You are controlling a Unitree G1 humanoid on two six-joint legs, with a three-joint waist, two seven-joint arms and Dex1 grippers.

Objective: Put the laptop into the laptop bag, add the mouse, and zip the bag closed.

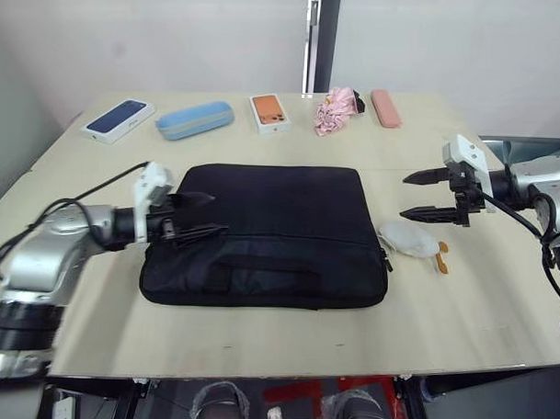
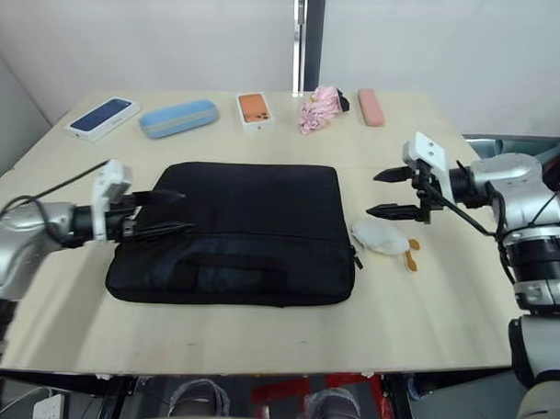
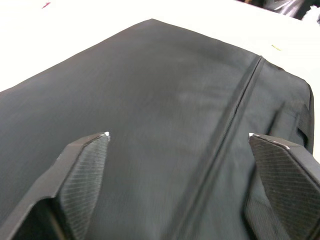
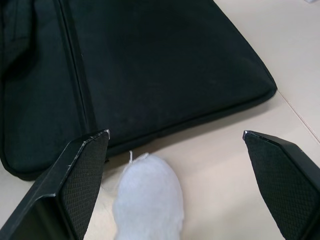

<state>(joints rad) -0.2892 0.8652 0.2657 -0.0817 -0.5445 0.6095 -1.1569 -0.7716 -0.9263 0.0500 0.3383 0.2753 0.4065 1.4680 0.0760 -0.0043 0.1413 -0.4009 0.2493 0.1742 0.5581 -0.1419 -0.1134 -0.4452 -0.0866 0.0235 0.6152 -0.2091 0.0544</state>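
We see the laptop bag (image 1: 270, 235) lying flat and shut in the middle of the table (image 1: 257, 333), handles toward us. Our left gripper (image 1: 204, 215) sits over the bag's left edge, fingers spread apart, nothing between them. Our right gripper (image 1: 411, 196) hangs off the bag's right side, fingers apart too, holding nothing. Just below it, beside the bag's right edge, lies a white plush charm (image 1: 409, 239). Along the far edge we have two phone boxes (image 1: 118, 119), a blue case (image 1: 195, 119), a pink scrunchie (image 1: 334, 111).
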